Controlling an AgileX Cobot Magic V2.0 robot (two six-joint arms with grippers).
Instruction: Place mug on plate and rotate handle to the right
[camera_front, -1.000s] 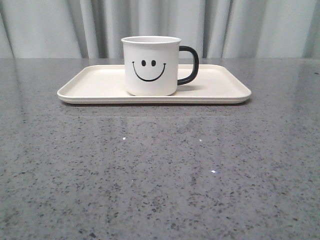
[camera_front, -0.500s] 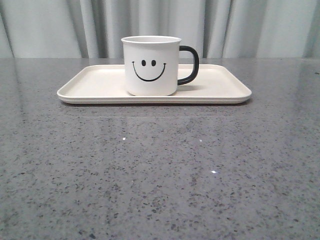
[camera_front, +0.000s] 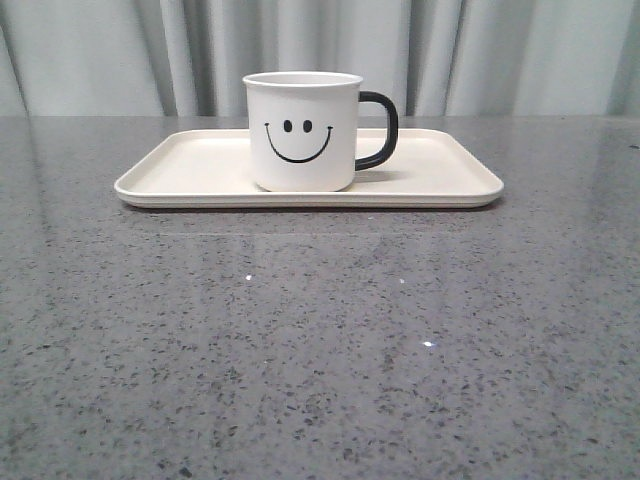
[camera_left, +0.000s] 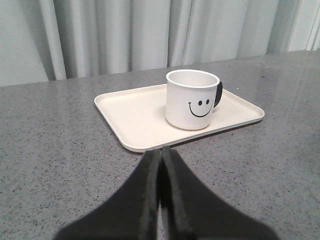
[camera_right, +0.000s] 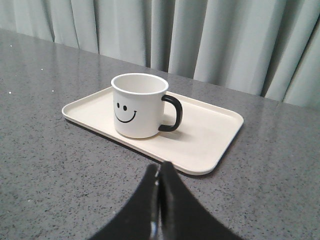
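Observation:
The white mug (camera_front: 302, 131) with a black smiley face stands upright on the cream plate (camera_front: 200, 170), near its middle. Its black handle (camera_front: 379, 129) points to the right. The mug also shows in the left wrist view (camera_left: 192, 99) and the right wrist view (camera_right: 138, 105), on the plate (camera_left: 135, 115) (camera_right: 210, 135). My left gripper (camera_left: 161, 152) is shut and empty, back from the plate's near edge. My right gripper (camera_right: 159, 167) is shut and empty, also short of the plate. Neither gripper shows in the front view.
The plate sits at the far side of a grey speckled table (camera_front: 320, 340). Pale pleated curtains (camera_front: 320, 50) hang behind the table's far edge.

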